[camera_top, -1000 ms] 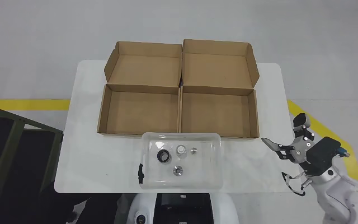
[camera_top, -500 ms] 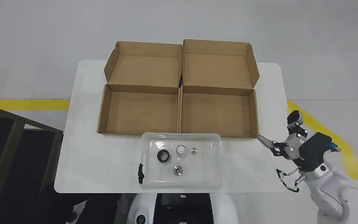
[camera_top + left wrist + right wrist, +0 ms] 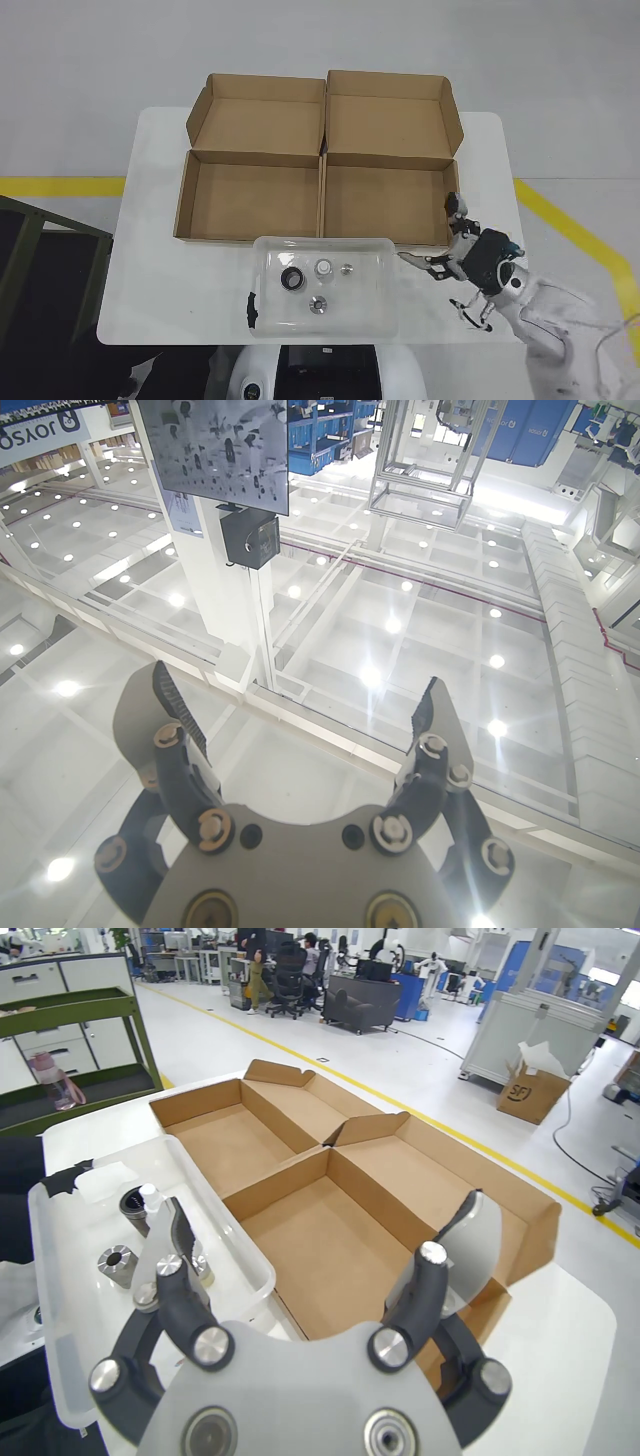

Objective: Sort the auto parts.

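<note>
grey R hand (image 3: pixel 322 1203), blk links (image 3: pixel 176 1300), silver screws (image 3: pixel 214 1346)

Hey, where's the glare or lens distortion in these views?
Left wrist view: ceiling lamps flare into streaks around the open left gripper. Right wrist view: the wide lens bows the tray rim, and its floor gleams. Top view: even light, soft sheen on the tray.

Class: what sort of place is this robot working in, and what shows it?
Most likely a robotics lab or workshop hall: a yellow floor line passes the table, office chairs stand at desks behind, and another white robot stands farther back.
</note>
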Controlling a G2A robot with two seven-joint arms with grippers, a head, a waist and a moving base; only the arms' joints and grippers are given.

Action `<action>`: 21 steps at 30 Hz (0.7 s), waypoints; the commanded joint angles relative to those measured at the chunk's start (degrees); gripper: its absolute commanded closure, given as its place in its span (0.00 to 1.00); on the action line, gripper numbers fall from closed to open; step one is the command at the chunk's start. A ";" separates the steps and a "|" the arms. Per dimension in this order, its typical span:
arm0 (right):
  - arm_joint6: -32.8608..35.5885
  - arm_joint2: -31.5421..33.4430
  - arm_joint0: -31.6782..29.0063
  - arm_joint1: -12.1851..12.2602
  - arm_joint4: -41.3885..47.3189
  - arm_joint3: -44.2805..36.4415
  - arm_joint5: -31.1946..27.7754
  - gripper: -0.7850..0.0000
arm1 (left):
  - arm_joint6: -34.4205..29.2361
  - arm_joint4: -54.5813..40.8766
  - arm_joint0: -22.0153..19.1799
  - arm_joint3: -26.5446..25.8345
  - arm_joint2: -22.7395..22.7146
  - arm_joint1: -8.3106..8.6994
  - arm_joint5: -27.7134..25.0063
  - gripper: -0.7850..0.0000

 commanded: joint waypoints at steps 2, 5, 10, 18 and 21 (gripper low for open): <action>2.55 -3.24 1.95 0.06 -0.51 0.29 -0.85 0.00 | 0.00 0.00 0.00 0.00 0.00 0.00 0.00 0.00; 5.83 -6.40 3.83 0.11 0.56 1.51 -1.96 0.00 | 0.00 0.00 0.00 0.00 0.00 0.00 0.00 0.00; 13.54 -11.70 7.36 0.19 2.88 3.02 -3.37 0.00 | 0.00 0.00 0.00 0.00 0.00 0.00 0.00 0.00; 23.22 -17.97 11.19 0.22 4.58 2.96 -1.60 0.00 | 0.00 0.00 0.00 0.00 0.00 0.00 0.00 0.00; 23.30 -18.04 11.36 0.24 4.27 2.88 -1.58 0.00 | 0.00 0.00 0.00 0.00 0.00 0.00 0.00 0.00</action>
